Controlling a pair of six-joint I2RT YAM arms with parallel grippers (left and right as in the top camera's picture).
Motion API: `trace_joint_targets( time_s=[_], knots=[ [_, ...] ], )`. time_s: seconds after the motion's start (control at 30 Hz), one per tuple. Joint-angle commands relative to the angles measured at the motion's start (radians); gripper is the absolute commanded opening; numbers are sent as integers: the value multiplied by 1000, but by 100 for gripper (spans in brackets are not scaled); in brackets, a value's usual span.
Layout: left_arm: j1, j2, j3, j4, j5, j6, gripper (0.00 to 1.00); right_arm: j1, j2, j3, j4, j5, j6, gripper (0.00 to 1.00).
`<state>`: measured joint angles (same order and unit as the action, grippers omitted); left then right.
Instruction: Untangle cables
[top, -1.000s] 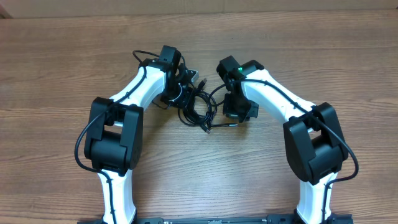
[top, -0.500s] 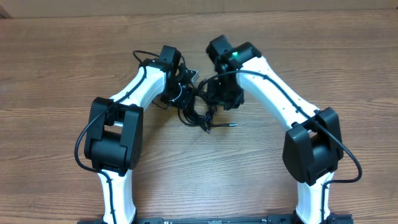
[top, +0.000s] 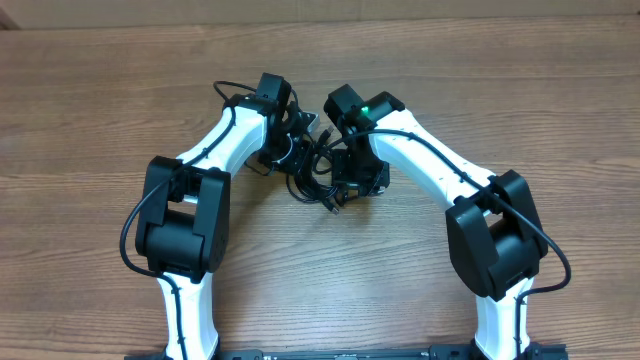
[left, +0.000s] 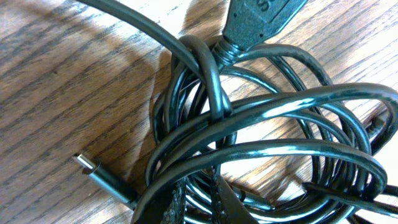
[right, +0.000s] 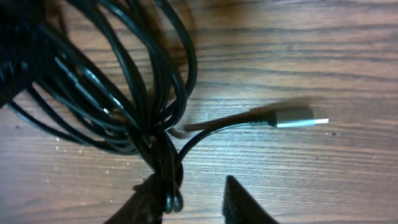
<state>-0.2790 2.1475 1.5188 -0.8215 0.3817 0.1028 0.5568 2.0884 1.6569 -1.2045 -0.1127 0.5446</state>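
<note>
Right gripper (right: 194, 186) is partway open: a few strands of the cables (right: 124, 93) run down against one finger (right: 148, 204), and the other finger is clear of them. Just past that, a silver-tipped plug (right: 292, 117) lies flat on the wood table (right: 311, 50), pointing away from the knot. Left gripper (top: 300, 143) looks clamped on the other side of the same bundle, with a small plug (left: 93, 171) poking out underneath. From overhead the tangle sits between both grippers, mid-table
</note>
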Motion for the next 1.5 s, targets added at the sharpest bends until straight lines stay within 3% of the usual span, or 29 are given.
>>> trace_joint_targets(
  time_s=[0.0, 0.4, 0.9, 0.93, 1.07, 1.23, 1.47],
  knots=[
    [10, 29, -5, 0, -41, -14, 16, -3, 1, -8, -3, 61, 9, 23],
    [10, 29, -5, 0, -41, -14, 17, -3, 1, -8, -27, 241, 9, 19],
    [10, 29, -5, 1, -40, -14, 16, -2, 1, -14, 8, 178, 8, 19],
    [10, 29, -5, 1, -40, -14, 16, -2, 1, -14, 13, 179, 8, 23],
    [10, 29, -5, 1, -40, -14, 17, -2, 1, -14, 63, 179, 7, 24],
    [10, 29, -5, 0, -41, -14, 16, -2, 1, -14, 77, 183, 1, 16],
    [10, 29, -5, 0, -40, -14, 16, -3, 1, -14, 76, 243, -57, 15]
  ],
)
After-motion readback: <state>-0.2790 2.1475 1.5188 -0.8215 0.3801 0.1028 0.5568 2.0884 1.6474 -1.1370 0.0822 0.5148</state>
